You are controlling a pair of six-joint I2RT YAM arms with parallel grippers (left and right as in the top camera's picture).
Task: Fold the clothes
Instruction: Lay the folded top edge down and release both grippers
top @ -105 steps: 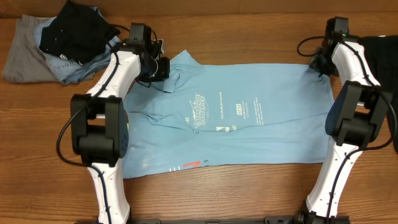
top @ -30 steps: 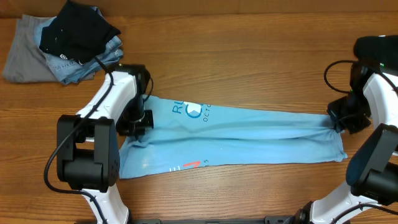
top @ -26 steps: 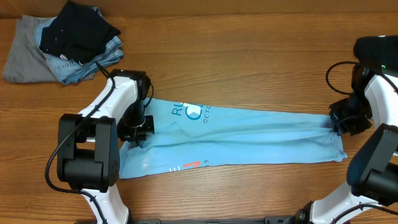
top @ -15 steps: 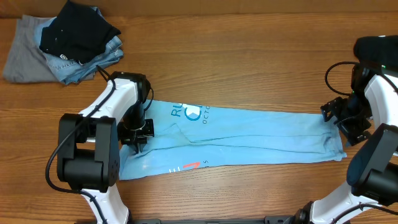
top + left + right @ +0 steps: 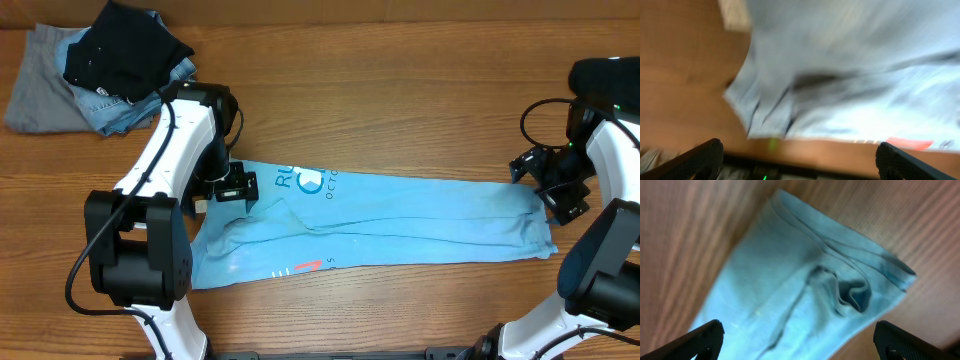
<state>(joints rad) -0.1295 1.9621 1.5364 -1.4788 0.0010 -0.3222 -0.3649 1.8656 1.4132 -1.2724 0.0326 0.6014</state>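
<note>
The light blue T-shirt [image 5: 400, 215] lies folded into a long band across the table, with white print near its left end. My left gripper [image 5: 232, 187] hovers open over that left end, nothing between its fingers. The left wrist view is blurred: the shirt [image 5: 850, 75] fills the top, and the left gripper [image 5: 800, 167] stands wide. My right gripper [image 5: 545, 185] is open just above the band's right end. In the right wrist view the rumpled hem end of the shirt [image 5: 790, 280] lies under the open right gripper [image 5: 800, 345], free of both fingertips.
A pile of other clothes [image 5: 100, 65], grey, denim and black, sits at the back left corner. Bare wooden table [image 5: 400, 90] stretches behind the shirt. Both arm bases stand at the front edge, the left one [image 5: 150, 260] overlapping the shirt's near left corner.
Both grippers have opened and let go of the shirt's ends, and the band has settled flat. The left gripper rose and shifted toward the front edge; the right one moved toward it too.
</note>
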